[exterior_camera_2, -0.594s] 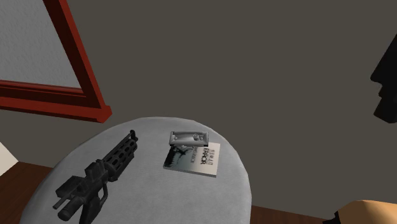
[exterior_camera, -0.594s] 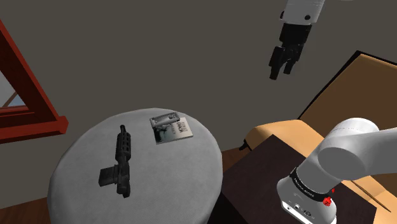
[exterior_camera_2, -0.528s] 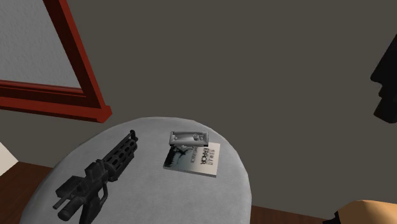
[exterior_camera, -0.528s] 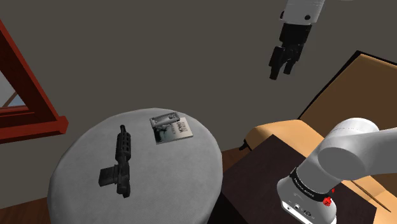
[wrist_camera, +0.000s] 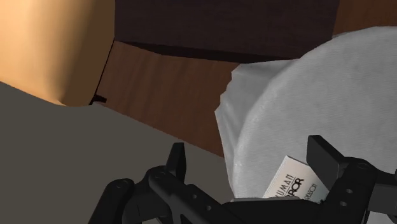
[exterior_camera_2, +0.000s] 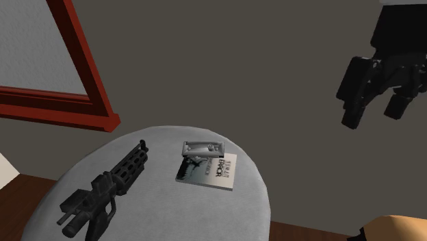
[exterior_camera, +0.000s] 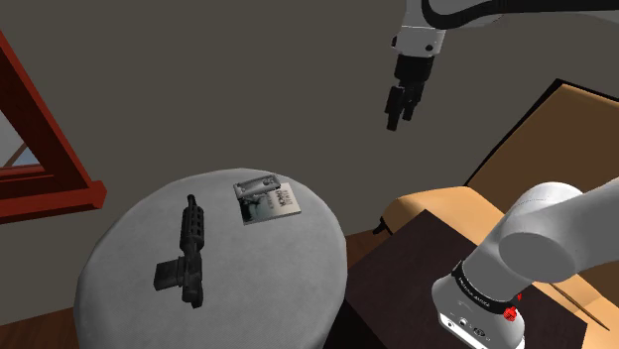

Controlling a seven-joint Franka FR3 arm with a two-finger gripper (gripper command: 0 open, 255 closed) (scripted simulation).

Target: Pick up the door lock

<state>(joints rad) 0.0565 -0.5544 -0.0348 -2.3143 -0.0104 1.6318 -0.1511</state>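
shoulder view first: the round grey counter (exterior_camera: 119, 288) sits at the lower left; on its far side a small book (exterior_camera: 278, 206) lies flat, and the door lock (exterior_camera: 258, 185), a grey metal piece, rests on the book's far end; a black toy-like gun (exterior_camera: 186, 248) lies nearer, just beside the book but apart from it; the white arm (exterior_camera: 556, 238) rises from the dark stand (exterior_camera: 397, 273) at the lower right and arcs over the top; the jaws hang high in the air against the grey wall, pointing down, above and to this view's right of the lock and well apart from it; a tan armchair (exterior_camera: 556, 129) stands behind the stand and a red frame (exterior_camera: 60, 169) leans at the left.

second exterior view now: the lock (exterior_camera_2: 202, 148) lies across the book's (exterior_camera_2: 213, 172) far edge, near the far edge of the counter (exterior_camera_2: 164, 205); the gun (exterior_camera_2: 106, 188) points away at the left; the jaws loom at the upper right, spread, holding nothing; the red frame (exterior_camera_2: 75, 68) fills the upper left.

wrist view: the two black jaws come up well apart, empty; between them shows a corner of the book (wrist_camera: 296, 184) on the pale counter (wrist_camera: 318, 95); beyond lie wood floor (wrist_camera: 172, 95) and the tan armchair (wrist_camera: 51, 44).
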